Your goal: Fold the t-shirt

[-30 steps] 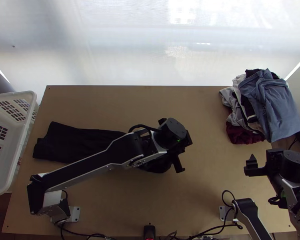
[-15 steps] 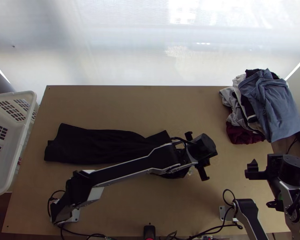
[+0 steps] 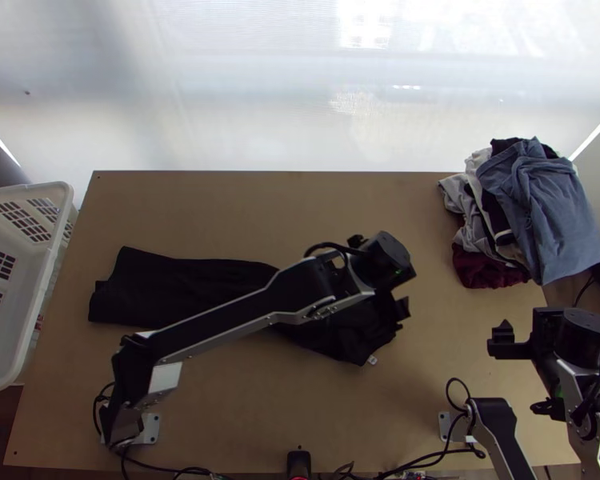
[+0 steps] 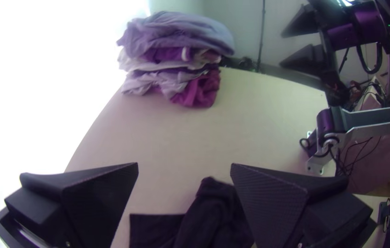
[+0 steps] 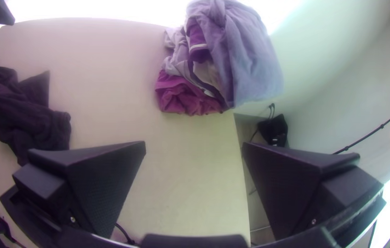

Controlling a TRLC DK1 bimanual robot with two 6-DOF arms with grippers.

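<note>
A black t-shirt (image 3: 180, 292) lay in a long, rumpled strip across the table (image 3: 244, 208), its right end close by the left gripper (image 4: 184, 166).
That gripper's jaws were parted, empty; the right gripper (image 5: 194, 144), likewise spread, was farther off.

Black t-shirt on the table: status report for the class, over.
Black t-shirt in a long strip, one end bunched. Left gripper open near that end; right gripper open, off to the side. Left arm crosses above the shirt.
</note>
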